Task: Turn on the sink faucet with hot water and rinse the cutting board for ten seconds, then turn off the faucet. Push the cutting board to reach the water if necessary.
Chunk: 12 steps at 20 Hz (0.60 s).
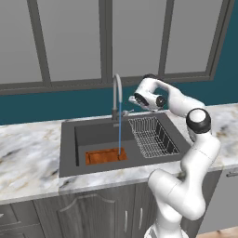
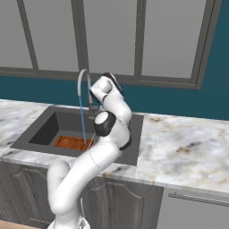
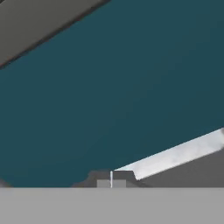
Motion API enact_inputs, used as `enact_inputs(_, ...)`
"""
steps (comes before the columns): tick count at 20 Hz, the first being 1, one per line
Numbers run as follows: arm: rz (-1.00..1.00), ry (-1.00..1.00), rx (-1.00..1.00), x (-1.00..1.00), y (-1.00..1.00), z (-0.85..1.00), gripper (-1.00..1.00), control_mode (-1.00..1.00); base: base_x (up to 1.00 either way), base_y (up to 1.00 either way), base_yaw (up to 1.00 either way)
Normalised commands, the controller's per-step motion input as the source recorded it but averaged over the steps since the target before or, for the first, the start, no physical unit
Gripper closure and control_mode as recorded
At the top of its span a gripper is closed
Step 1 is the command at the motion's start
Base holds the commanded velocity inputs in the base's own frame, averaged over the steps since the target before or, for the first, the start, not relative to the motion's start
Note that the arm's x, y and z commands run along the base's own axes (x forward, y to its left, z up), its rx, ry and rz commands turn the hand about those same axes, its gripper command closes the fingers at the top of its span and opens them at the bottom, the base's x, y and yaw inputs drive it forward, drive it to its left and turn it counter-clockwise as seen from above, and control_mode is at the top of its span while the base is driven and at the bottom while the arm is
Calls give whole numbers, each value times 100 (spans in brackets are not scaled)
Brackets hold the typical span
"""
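- Left base view: claw clenched on nothing, raised above the back of the sink, pointing toward the sink faucet just beside it. Below the claw and a little past the spout, thin blue water falling straight down onto the right end of the cutting board, flat on the basin floor. Wire dish rack directly under the claw, in the same basin. Marble table around the sink.
- Right base view: claw close beside the faucet's curved neck; water dropping to the board well below the claw, partly behind the arm.
- Hand view: fingertips pressed together with nothing between, facing a teal wall and a strip of pale table.
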Motion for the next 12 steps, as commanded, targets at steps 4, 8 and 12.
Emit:
enact_inputs(4,2,7,5,-33,-21,44,100,-100,0,0,0)
enact_inputs(8,0,9,3,-15,-11,31,100,-100,0,0,0)
enact_inputs(12,5,10,5,0,-9,18,100,-100,0,0,0)
